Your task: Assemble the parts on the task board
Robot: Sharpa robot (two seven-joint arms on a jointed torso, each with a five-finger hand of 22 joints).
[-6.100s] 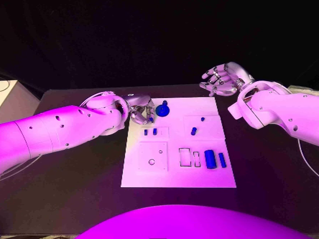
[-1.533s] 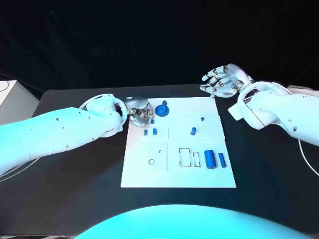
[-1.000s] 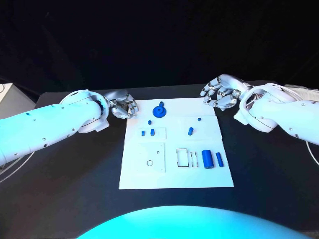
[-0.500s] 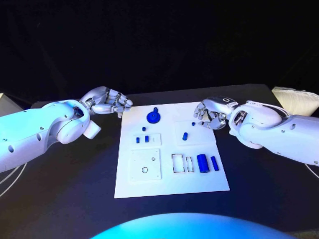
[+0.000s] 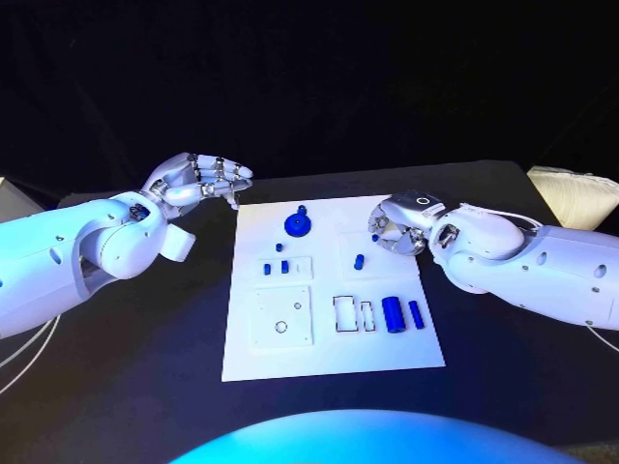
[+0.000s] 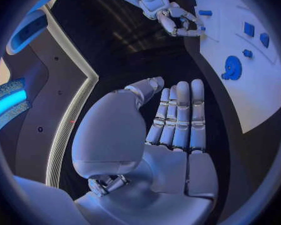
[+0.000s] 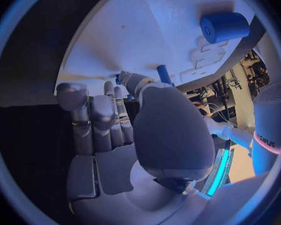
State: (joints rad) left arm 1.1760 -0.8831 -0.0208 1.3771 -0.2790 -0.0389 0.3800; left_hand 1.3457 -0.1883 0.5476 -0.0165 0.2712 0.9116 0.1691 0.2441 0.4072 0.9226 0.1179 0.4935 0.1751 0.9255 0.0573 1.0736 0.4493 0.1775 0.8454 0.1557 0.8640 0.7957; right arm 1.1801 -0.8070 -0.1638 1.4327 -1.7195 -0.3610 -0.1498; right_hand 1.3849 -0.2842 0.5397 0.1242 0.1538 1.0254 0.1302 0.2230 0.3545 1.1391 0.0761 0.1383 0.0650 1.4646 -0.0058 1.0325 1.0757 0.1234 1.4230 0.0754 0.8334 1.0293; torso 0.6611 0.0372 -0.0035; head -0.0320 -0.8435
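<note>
Robot hands flank the board (image 5: 261, 360) on the black desk (image 5: 142, 387).
Left robot hand (image 5: 202, 180) hovers off the board's far left corner, fingers apart, holding nothing. On the board lie a blue disc (image 5: 297, 225) and small blue parts (image 5: 392, 313). Right robot hand (image 5: 397, 225) sits over the board's right edge, fingertips at a small blue peg (image 7: 163, 74); whether it grips the peg is unclear.

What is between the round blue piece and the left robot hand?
Nothing, in the head view: just bare white board and black table between the round blue piece and left robot hand.
</note>
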